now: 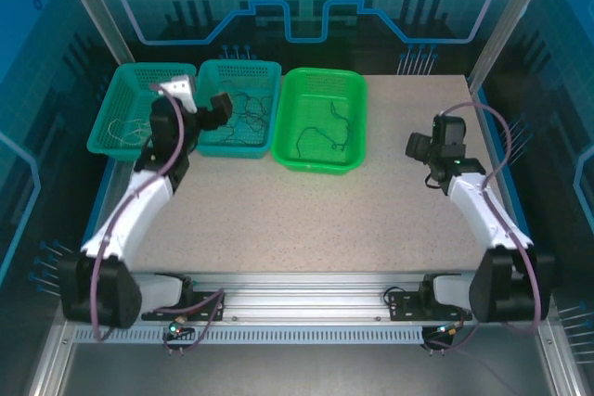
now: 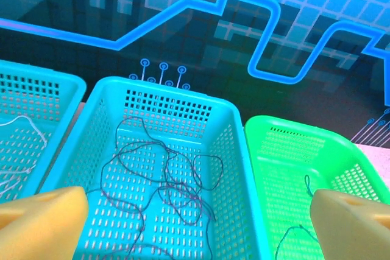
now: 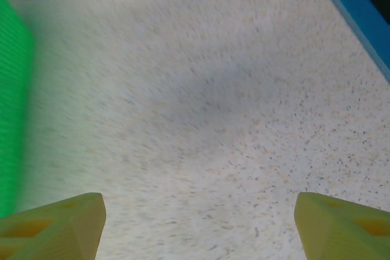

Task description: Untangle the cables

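Note:
A tangle of thin dark cables (image 2: pixel 170 175) lies in the middle teal basket (image 2: pixel 170 89), also seen from above as dark cables (image 1: pixel 243 108). My left gripper (image 2: pixel 198 229) hangs open above this basket with nothing between its yellow fingers (image 2: pixel 42 223); from above the left gripper (image 1: pixel 218 108) is over the basket's left side. One dark cable (image 1: pixel 325 132) lies in the green basket (image 1: pixel 325 74). A white cable (image 1: pixel 125 127) lies in the left teal basket (image 1: pixel 111 90). My right gripper (image 1: pixel 418 146) is open above bare table, right of the green basket.
The three baskets stand side by side along the back of the speckled table (image 1: pixel 306 220). In the right wrist view the right gripper (image 3: pixel 198 226) faces the tabletop, with the green basket's edge (image 3: pixel 12 89) at left and the table's blue border (image 3: pixel 359 22) at right.

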Controlling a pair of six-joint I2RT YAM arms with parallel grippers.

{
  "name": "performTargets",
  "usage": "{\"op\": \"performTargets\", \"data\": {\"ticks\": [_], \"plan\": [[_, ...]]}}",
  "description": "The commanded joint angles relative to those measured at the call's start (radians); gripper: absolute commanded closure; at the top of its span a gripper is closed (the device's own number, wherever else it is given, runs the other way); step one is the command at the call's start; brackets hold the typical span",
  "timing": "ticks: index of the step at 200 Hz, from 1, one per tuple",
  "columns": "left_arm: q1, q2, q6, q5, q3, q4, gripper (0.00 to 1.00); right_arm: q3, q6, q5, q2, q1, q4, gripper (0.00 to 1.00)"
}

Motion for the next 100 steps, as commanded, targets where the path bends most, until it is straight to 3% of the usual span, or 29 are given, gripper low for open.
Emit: {"op": "performTargets", "data": {"ticks": [1,8,19,32,44,59,69,77,93,100], "plan": [[-0.025,0.008,0.025,-0.239,-0.203,-0.008,0.05,-0.069,-0.141,0.006,0.128,-0.019,0.319,0.17],[-0.025,0.000,0.028,-0.266,-0.260,0.041,0.04,-0.088,-0.125,-0.024,0.170,-0.025,0.382,0.17],[-0.022,0.002,0.054,-0.296,-0.340,0.145,0.03,-0.043,-0.100,-0.208,0.227,-0.070,0.351,0.23],[-0.018,0.039,0.108,-0.306,-0.383,0.226,0.03,-0.031,-0.141,-0.233,0.262,-0.062,0.357,0.19],[-0.014,0.103,0.150,-0.283,-0.385,0.267,0.03,-0.156,-0.176,-0.314,0.264,-0.058,0.581,0.09],[-0.014,0.179,0.164,-0.245,-0.398,0.347,0.03,-0.254,-0.224,-0.282,0.200,-0.011,0.667,0.00],[-0.010,0.226,0.185,-0.214,-0.428,0.463,0.02,-0.340,-0.279,-0.215,0.181,0.051,0.816,0.00],[-0.007,0.235,0.179,-0.210,-0.400,0.406,0.02,-0.404,-0.314,-0.166,0.175,0.095,0.924,0.00],[0.003,0.257,0.244,-0.154,-0.424,0.506,0.02,-0.498,-0.292,-0.115,0.215,0.089,1.147,0.00],[0.023,0.281,0.235,-0.126,-0.458,0.606,0.01,-0.486,-0.279,-0.117,0.198,0.083,1.082,0.00]]}}
